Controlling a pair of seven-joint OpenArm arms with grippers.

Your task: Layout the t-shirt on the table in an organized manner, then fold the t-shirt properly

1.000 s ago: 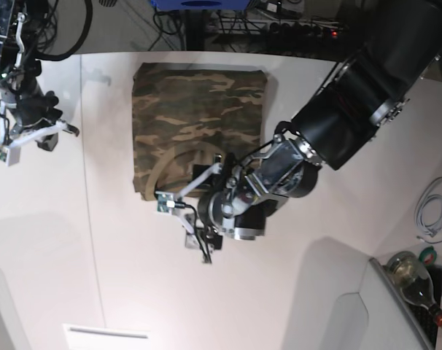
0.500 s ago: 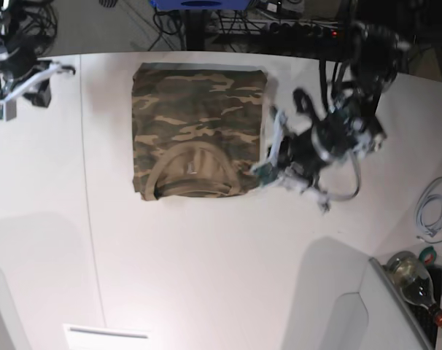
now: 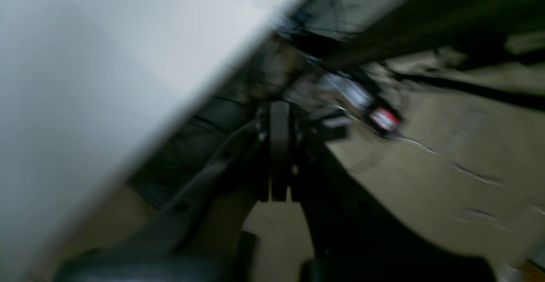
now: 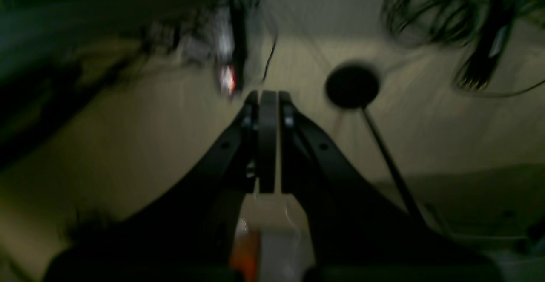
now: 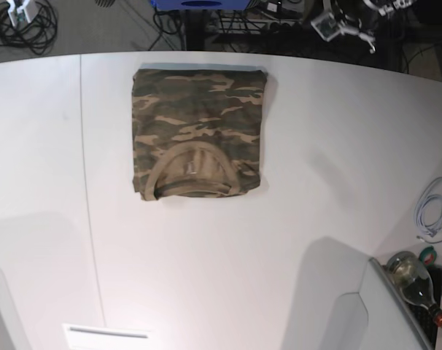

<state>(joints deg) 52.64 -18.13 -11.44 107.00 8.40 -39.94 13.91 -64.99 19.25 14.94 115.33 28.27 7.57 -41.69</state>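
- Both tools, left tool (image 3: 279, 154) and right tool (image 4: 268, 145), are closed tight and empty, off the counter (image 5: 316, 182).
- T-shirt (image 5: 198, 131) lies folded square near the counter's far edge; best left undisturbed.

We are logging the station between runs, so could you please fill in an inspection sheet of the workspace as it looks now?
Surface: white table, thin dark seam down its left part.
Job's things: camouflage t-shirt folded into a neat rectangle, neck band toward the near edge, lying flat.
Clutter: nothing seen on the tabletop; a glass bottle stands past the lower right corner.
Grippers: left gripper shut, holding nothing; right gripper shut, holding nothing; both off the table.
Cables: white cable at the right edge; dark coils on the floor.
Surroundings: floor beyond the far edge, blurred.
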